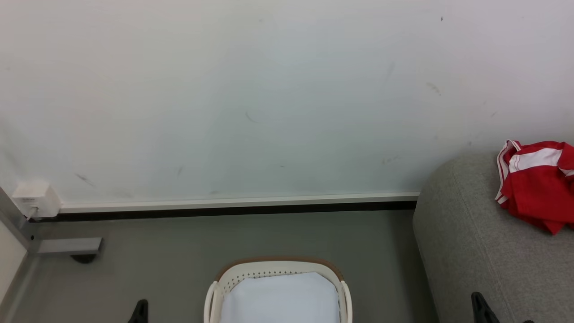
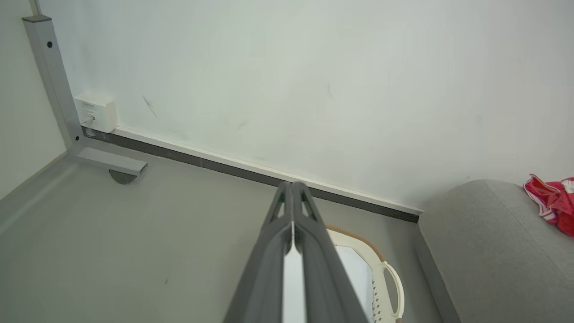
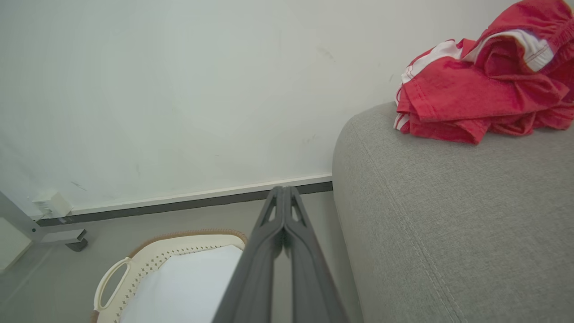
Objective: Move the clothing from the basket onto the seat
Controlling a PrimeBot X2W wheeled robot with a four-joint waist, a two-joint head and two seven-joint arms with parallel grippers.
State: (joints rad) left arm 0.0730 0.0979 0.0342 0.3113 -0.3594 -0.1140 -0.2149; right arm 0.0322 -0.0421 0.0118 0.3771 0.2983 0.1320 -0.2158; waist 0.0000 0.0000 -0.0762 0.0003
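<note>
Clothing, red sports fabric with white stripes [image 1: 536, 184], lies crumpled on the large grey upholstered seat [image 1: 466, 255], far right by the wall.
We see the small oval cream plastic basket [image 1: 269, 270] with its brown rim on the floor left of the seat, its inside plain white. Our left gripper [image 2: 292, 185] and right gripper [image 3: 283, 189] flank it, fingers pressed together on nothing.
</note>
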